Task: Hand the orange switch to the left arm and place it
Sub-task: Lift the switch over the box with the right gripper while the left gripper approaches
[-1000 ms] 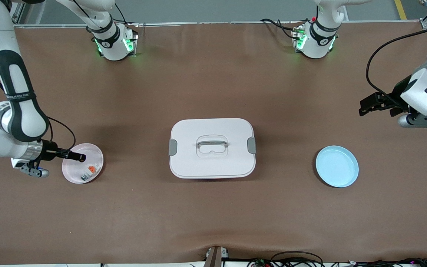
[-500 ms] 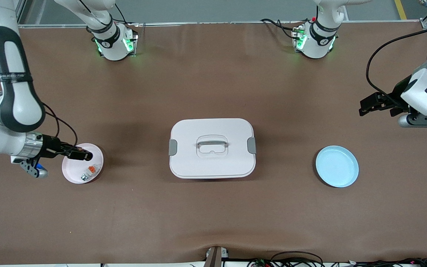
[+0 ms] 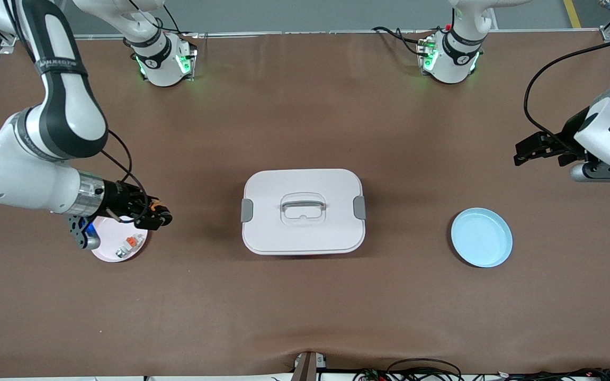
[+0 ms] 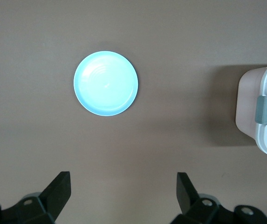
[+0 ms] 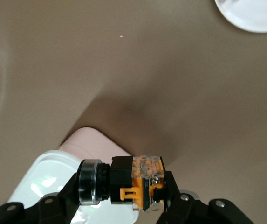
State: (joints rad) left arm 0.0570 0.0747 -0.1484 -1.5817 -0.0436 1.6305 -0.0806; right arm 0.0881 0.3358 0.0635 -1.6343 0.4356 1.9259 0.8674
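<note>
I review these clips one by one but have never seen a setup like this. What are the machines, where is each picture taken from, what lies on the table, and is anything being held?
Two white robot arms work at a brown table. The wide picture looks down from a high camera facing them; the other two come from cameras on each arm's wrist.

In the middle sits the box, lid on. Toward the right arm's end lies a pink plate with a small white-grey piece on it. Toward the left arm's end lies an empty blue plate.

The right gripper is over the pink plate's edge on the box side, shut on the orange switch, seen close up in its wrist view. The left gripper waits open in the air at its own end of the table.
</note>
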